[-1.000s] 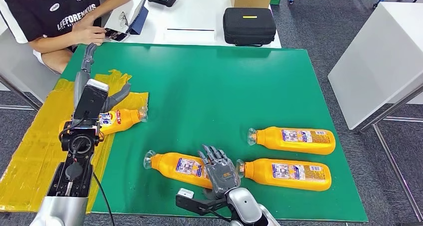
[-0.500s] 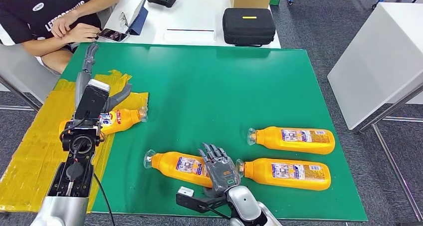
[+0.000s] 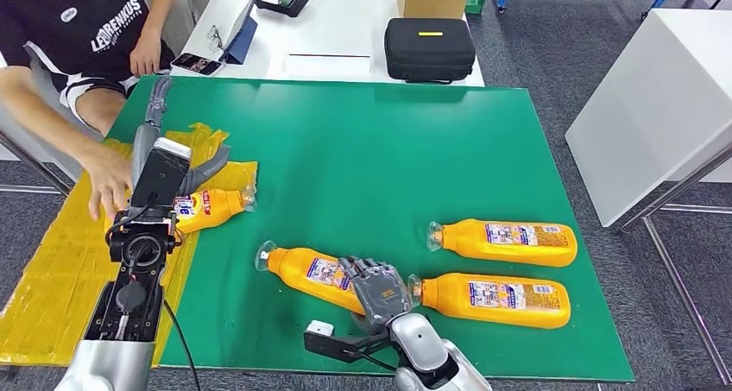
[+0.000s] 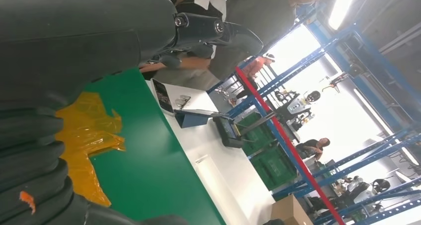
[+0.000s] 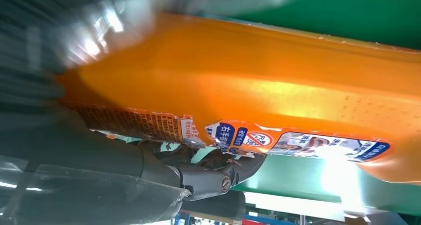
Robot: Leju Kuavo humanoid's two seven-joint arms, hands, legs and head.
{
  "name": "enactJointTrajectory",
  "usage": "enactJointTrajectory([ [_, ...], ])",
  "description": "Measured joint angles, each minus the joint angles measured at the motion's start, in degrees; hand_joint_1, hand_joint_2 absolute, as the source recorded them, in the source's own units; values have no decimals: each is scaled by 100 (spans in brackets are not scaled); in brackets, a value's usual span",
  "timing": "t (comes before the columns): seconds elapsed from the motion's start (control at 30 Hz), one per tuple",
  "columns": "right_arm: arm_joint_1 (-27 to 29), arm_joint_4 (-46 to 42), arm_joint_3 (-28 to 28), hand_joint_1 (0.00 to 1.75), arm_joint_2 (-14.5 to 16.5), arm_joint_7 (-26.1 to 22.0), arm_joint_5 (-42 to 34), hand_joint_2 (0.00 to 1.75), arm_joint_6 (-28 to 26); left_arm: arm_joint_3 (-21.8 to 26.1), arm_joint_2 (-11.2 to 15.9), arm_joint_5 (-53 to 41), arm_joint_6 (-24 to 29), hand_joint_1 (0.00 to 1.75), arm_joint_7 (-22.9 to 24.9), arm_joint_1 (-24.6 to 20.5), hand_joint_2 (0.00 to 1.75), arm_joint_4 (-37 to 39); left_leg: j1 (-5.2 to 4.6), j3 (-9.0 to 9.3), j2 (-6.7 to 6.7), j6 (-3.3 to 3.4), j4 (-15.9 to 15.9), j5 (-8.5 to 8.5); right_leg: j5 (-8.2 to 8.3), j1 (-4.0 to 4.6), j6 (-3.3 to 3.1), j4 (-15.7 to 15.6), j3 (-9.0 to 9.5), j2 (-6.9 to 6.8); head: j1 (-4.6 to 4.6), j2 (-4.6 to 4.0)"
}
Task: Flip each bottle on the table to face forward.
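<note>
Lying on the green table (image 3: 362, 141) are four orange bottles, all on their sides. Two rest at the right, the far right bottle (image 3: 505, 242) and the near right bottle (image 3: 492, 299), caps pointing left. The middle bottle (image 3: 312, 272) is tilted, its base end covered by the right hand (image 3: 377, 291), whose fingers wrap its body; the right wrist view shows the orange body pressed close against the fingers. The left bottle (image 3: 207, 208) lies on yellow sheet (image 3: 52, 270), partly hidden by the left hand (image 3: 160, 162), which seems to hover with fingers spread, though contact is unclear. A person's hand (image 3: 108, 179) reaches beside it.
</note>
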Motion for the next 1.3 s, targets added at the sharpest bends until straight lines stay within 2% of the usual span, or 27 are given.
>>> enactJointTrajectory([
  [0.33,-32,40,-75,175,51,96,-3,175,-201,0,-7,-56,-36,0,2,55,175,-14,0,-1,0,4,0,5,8,0,1,1,50,1,-1,0],
  [0.63,137,-78,-469,175,153,42,-313,175,-799,2,-33,-12,-92,0,-88,490,175,-340,-2,-21,-3,5,2,5,13,-1,9,1,40,-1,-1,0],
  [0.83,374,-592,-958,175,292,-343,-893,175,-1505,-103,-97,10,-171,0,-187,719,175,-712,-2,-46,-3,5,2,5,12,-1,11,2,15,-1,-1,0],
  [1.1,642,-1351,-1614,175,444,-1230,-1928,175,-2423,-447,-143,98,-187,0,-200,871,175,-1139,-3,-61,-4,5,2,4,10,-1,14,2,4,-1,-1,0],
  [1.3,720,-1592,-1812,175,505,-1383,-2123,175,-2565,-613,-148,69,-157,0,-198,906,175,-1256,-2,-61,-3,5,2,4,10,0,14,2,2,-1,-1,0],
])
